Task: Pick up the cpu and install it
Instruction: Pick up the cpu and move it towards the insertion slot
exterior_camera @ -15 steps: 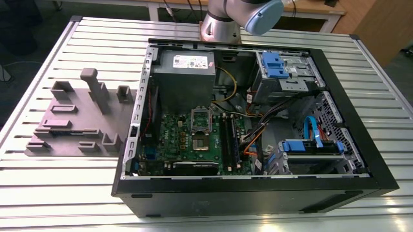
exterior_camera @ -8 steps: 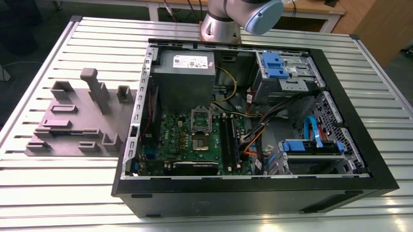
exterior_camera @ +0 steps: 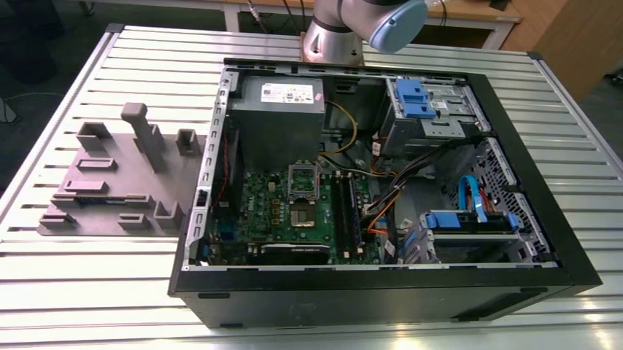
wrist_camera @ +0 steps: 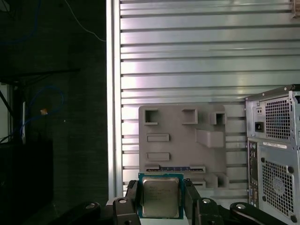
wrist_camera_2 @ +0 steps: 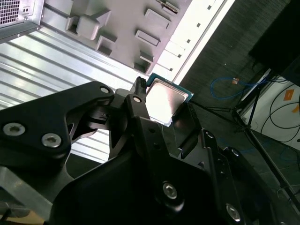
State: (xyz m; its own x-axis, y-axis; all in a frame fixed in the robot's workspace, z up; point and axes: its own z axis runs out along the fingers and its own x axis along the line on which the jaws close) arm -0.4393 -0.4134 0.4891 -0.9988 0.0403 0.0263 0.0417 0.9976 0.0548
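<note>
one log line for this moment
gripper: shut on cpu | cpu: held between fingers, outside computer case | install: not done

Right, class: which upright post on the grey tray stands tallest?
The slim post with the thick head, in the exterior view; the other posts on the tray are clearly shorter.

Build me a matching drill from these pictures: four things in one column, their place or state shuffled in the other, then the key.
Things
1. cpu
2. grey fixture block
3. motherboard
4. power supply box

Places or states
A. green, lying inside the open computer case
B. held by the gripper
C. on the slatted table, outside the case, toward the exterior view's left
D. grey with a white label, inside the case

Pairs: 1-B, 2-C, 3-A, 4-D
</note>
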